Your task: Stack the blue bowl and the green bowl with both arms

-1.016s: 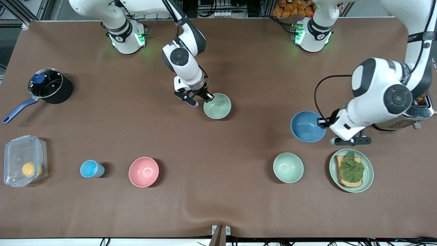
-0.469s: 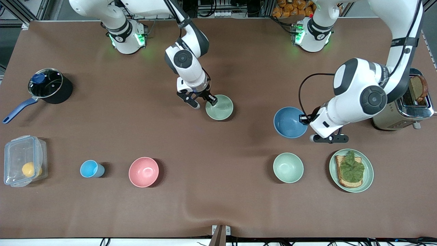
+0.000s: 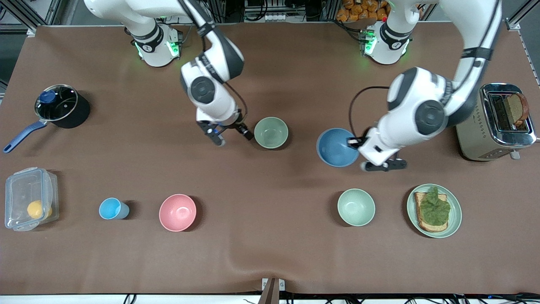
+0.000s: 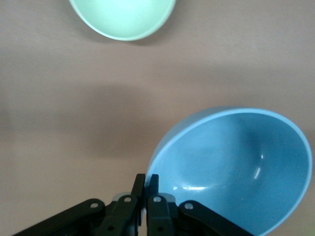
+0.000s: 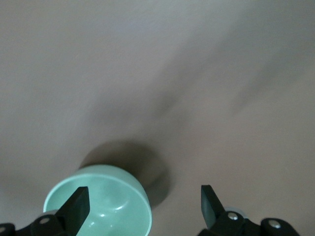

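The sage-green bowl (image 3: 271, 132) stands on the table near the middle. My right gripper (image 3: 235, 139) is open and empty just beside it, toward the right arm's end. In the right wrist view the green bowl (image 5: 98, 209) lies by one finger, with my right gripper (image 5: 143, 196) spread wide. My left gripper (image 3: 353, 143) is shut on the rim of the blue bowl (image 3: 336, 147) and holds it tilted above the table, beside the green bowl toward the left arm's end. In the left wrist view the fingers (image 4: 153, 183) pinch the blue bowl's (image 4: 236, 167) rim.
A mint-green bowl (image 3: 356, 207) and a plate with toast (image 3: 453, 219) lie nearer the camera than the blue bowl. A toaster (image 3: 502, 122) stands at the left arm's end. A pink bowl (image 3: 177, 212), blue cup (image 3: 113, 208), pot (image 3: 61, 106) and plastic box (image 3: 29, 198) lie toward the right arm's end.
My right gripper has let go of the green bowl and drawn back from it. My left gripper has carried the blue bowl toward the green bowl.
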You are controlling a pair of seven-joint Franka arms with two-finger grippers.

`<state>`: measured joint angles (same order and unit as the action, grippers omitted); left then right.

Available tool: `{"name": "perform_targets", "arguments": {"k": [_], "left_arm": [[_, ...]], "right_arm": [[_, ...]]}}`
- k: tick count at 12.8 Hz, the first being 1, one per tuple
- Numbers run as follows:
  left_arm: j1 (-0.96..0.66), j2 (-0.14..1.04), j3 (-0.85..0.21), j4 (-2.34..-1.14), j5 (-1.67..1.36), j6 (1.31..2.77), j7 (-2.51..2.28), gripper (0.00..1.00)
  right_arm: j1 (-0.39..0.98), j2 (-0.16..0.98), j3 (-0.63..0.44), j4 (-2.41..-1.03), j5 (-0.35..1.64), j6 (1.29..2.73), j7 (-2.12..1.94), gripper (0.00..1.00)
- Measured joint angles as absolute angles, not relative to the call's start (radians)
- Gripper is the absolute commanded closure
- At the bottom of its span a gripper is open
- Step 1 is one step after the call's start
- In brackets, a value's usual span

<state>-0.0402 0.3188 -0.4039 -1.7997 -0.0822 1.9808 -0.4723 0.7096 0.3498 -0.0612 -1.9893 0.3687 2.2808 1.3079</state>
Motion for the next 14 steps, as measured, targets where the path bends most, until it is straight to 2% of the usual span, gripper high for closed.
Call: {"name": "perform_targets", "arguments": {"k": [7, 11, 14], "left_arm": [[-0.126, 0.329, -0.405, -1.802, -0.084, 2.008, -0.611, 1.00], [-0.184, 0.335, -0.406, -1.848, -0.084, 2.083, -0.712, 1.00], [-0.233, 0.336, -0.407, -1.890, -0.084, 2.142, -0.778, 1.00]], "right_arm": [[0.654, 0.425, -0.064, -2.012, 0.647, 2.333, 1.309, 0.00], [0.690, 0.504, -0.047, -2.013, 0.748, 2.481, 1.308, 0.00], [0.719, 0.523, -0.047, -2.011, 0.807, 2.514, 1.308, 0.00]]}}
